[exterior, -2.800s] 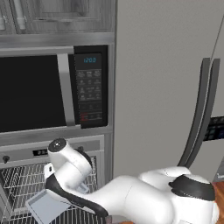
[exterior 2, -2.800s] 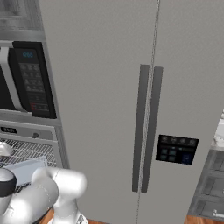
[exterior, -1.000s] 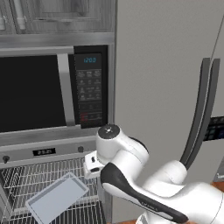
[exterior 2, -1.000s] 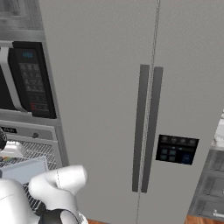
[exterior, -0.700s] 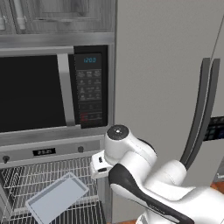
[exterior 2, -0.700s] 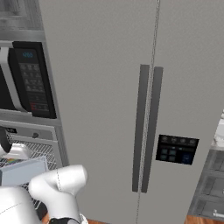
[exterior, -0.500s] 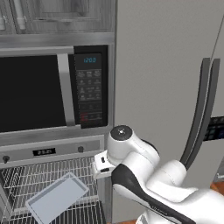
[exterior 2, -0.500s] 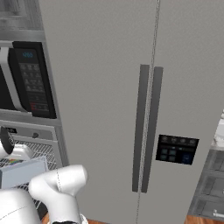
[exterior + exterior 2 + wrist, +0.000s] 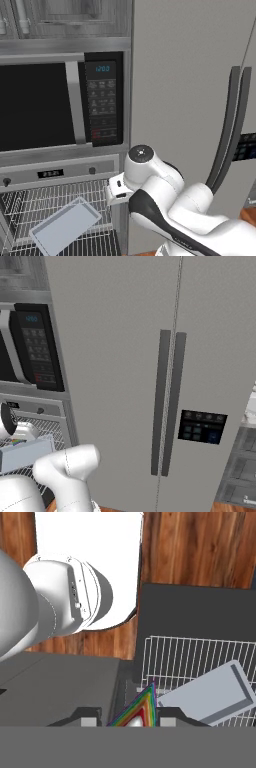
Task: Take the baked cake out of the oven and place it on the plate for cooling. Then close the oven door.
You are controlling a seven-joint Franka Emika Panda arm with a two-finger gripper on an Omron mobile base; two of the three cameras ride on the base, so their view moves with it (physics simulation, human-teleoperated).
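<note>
A rainbow-layered wedge of cake (image 9: 140,709) sits between my two fingertips, with my gripper (image 9: 132,719) shut on it. A sliver of the cake (image 9: 17,442) also shows beside my hand at the oven's right edge. The oven (image 9: 60,172) stands open under the microwave, and a grey-blue baking tray (image 9: 65,226) lies askew on its wire rack (image 9: 40,205). In the hand view the tray (image 9: 211,694) rests on the rack below the held cake, and the lowered oven door (image 9: 200,609) is a dark panel beyond it. The plate is out of view.
A black-windowed microwave (image 9: 60,105) with a keypad sits above the oven. A tall grey fridge (image 9: 165,381) with two dark bar handles and a dispenser panel takes up the right side. Wooden floor (image 9: 200,547) lies beyond the door.
My arm has risen from low over the tray and swung right, to the oven's right edge. Over the last second it drifted slightly further right. The tray stays on the rack.
</note>
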